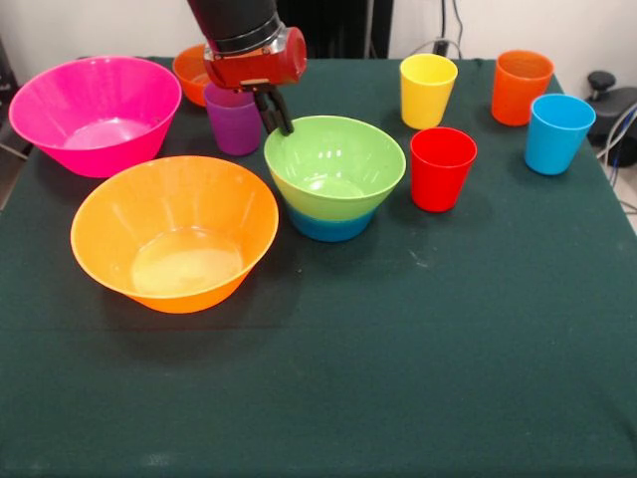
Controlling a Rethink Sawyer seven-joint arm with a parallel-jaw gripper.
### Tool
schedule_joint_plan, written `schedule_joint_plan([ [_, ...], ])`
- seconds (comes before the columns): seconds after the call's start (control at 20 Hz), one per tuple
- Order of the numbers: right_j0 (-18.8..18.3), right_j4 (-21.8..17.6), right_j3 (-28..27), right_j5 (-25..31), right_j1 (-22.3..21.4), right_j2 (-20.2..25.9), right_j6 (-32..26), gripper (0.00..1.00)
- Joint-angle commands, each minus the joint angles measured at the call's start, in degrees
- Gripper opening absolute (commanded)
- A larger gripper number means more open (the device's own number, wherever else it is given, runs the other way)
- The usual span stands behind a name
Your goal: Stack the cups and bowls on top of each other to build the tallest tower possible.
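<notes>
The green bowl (pixel 334 165) sits nested in the small blue bowl (pixel 331 227) at the table's middle. My gripper (pixel 280 119) hangs at the green bowl's far left rim, right beside the purple cup (pixel 234 124). The large pink bowl (pixel 60 105) stands at the far left and the large orange bowl (pixel 119 214) in front of it. The small orange bowl (pixel 189 68) is partly hidden behind the arm. The yellow cup (pixel 426 92), orange cup (pixel 520 88), light blue cup (pixel 554 134) and red cup (pixel 441 169) stand upright at the right.
The dark green tablecloth (pixel 398 378) covers the table. Cables and a black object (pixel 607 100) lie past the table's right edge.
</notes>
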Motion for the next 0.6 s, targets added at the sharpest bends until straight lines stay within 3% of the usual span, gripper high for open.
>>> schedule_joint_plan([
  [0.05,2.5,-4.9,1.7,-2.2,0.5,-1.0,-1.4,0.0],
  [0.15,2.5,-4.8,1.6,-2.1,0.6,-1.0,-1.4,0.0],
  [0.2,2.5,-4.7,1.6,-2.0,0.6,-1.0,-1.4,1.0],
  [0.6,2.5,-4.7,1.8,-2.3,0.5,-1.0,-1.1,1.0],
])
